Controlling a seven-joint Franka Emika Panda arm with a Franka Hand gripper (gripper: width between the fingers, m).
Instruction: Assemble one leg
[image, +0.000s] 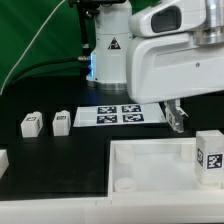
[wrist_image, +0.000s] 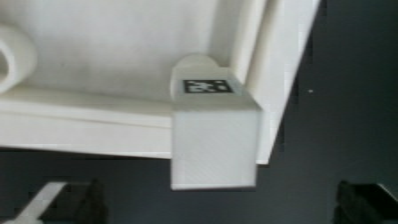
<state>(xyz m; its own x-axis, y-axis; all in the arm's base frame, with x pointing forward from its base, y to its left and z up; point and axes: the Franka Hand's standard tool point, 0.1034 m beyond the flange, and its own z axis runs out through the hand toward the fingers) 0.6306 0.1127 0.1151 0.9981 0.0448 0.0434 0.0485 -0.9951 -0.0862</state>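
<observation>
Small white plastic block-shaped legs, three counted: first leg and second leg on the black bench, exterior view's left. One marker board. One large white rimmed tray; third leg upright at its corner. Fingers spread, empty; third leg not yet between them, untouched

Robotics lab: tagged marker board, black table, green backdrop.

Exterior view: the camera is looking from slightly above, across the black table, toward the arm's base, taking in the whole workspace. Wrist view: the camera is looking steeply down at close range. Both are showing the leg at a corner of the tray part.
</observation>
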